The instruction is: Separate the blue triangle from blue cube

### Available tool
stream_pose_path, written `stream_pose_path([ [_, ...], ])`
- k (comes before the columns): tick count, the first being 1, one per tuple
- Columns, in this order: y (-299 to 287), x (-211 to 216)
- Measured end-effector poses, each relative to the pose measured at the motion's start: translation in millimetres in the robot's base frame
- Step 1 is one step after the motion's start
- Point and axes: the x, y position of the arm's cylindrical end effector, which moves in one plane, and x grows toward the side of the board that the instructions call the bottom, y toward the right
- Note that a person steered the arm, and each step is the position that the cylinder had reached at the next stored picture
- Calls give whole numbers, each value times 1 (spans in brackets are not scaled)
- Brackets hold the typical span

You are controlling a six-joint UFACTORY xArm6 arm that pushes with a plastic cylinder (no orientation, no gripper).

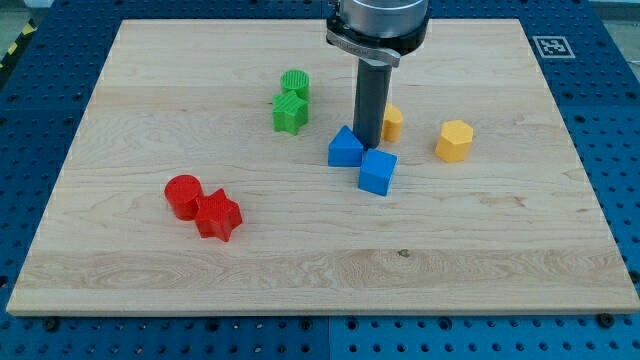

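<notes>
Camera view: my tip [366, 148] sits just behind the seam where small blue plastic triangle [344, 148] touches blue plastic cube [377, 171]. No fingers fitted. Triangle looks light, rigid; push its flat side.

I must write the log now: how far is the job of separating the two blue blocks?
Done: nothing visible yet; the blue triangle and blue cube sit corner to corner, apparently touching. In hand: my tip is down at the gap between them, on its upper side. Left: push one block away until bare wood shows between them.
</notes>
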Motion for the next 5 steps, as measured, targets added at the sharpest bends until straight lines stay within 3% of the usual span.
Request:
stream_pose_path([
  [3, -8, -2],
  [5, -18, -41],
])
